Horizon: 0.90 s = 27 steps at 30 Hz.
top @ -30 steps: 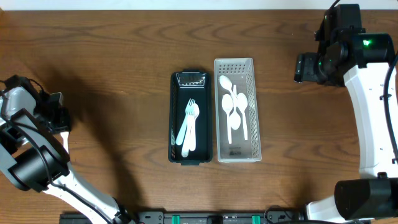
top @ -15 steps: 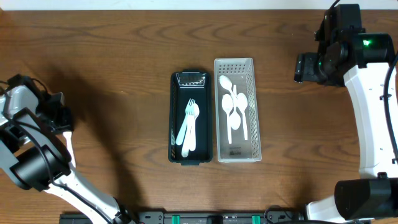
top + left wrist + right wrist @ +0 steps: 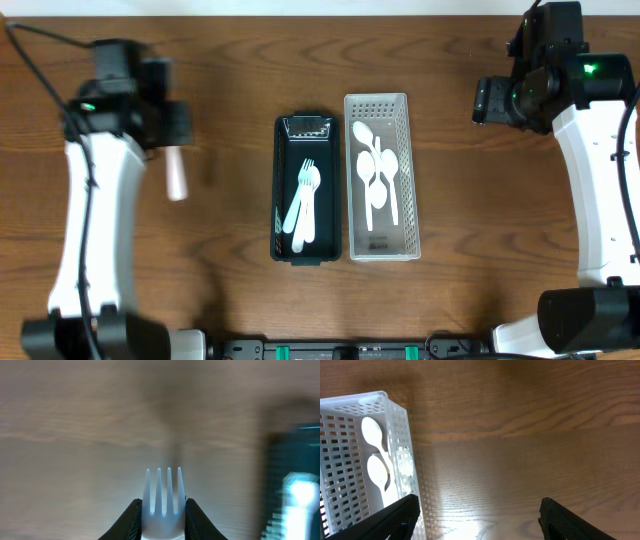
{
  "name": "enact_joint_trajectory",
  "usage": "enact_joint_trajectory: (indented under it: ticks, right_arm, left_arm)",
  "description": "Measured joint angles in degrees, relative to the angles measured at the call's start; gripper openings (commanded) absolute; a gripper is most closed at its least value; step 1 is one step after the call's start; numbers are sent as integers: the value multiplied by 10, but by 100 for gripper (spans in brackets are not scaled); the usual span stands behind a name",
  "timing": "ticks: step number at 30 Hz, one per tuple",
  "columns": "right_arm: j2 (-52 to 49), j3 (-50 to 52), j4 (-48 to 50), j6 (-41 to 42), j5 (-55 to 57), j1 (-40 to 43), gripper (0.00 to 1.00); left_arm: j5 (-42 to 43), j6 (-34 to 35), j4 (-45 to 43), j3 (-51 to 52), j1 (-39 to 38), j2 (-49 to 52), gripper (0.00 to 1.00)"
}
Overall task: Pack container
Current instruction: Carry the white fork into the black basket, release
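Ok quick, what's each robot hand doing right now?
Left gripper: closed on a fork.
Right gripper: open, holding nothing.

The dark brown wooden tabletop [image 3: 230, 60] shows wavy, lighter grain lines. On it, the black rectangular plastic tray [image 3: 277, 200] carries white plastic cutlery [image 3: 300, 215], while the white plastic basket [image 3: 375, 101] is patterned with rows of small holes and has white plastic spoons [image 3: 378, 175] inside. The four-tined plastic fork [image 3: 163, 520] looks translucent bluish white between black jaws, and the left robot arm [image 3: 90, 220] and right robot arm [image 3: 600, 170] have white shells with black joints, the right one showing a small green light [image 3: 591, 69].
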<state>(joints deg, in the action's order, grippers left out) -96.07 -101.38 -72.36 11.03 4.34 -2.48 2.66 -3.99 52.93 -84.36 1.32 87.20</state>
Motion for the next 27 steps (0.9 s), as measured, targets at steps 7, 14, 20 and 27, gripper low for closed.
enact_joint_trajectory:
  ticks: [7, 14, 20, 27]
  right_arm:
    - [0, 0, 0, 0, 0, 0, 81]
    - [0, 0, -5, 0, 0, 0, 81]
    - [0, 0, -6, 0, 0, 0, 81]
    - [-1, 0, -7, 0, 0, 0, 81]
  left_arm:
    - [0, 140, 1, 0, -176, -10, 6]
    - [0, 218, 1, 0, -257, 53, 6]
    - [0, 242, 2, 0, -279, 142, 6]
    - [1, 250, 2, 0, -291, 215, 17]
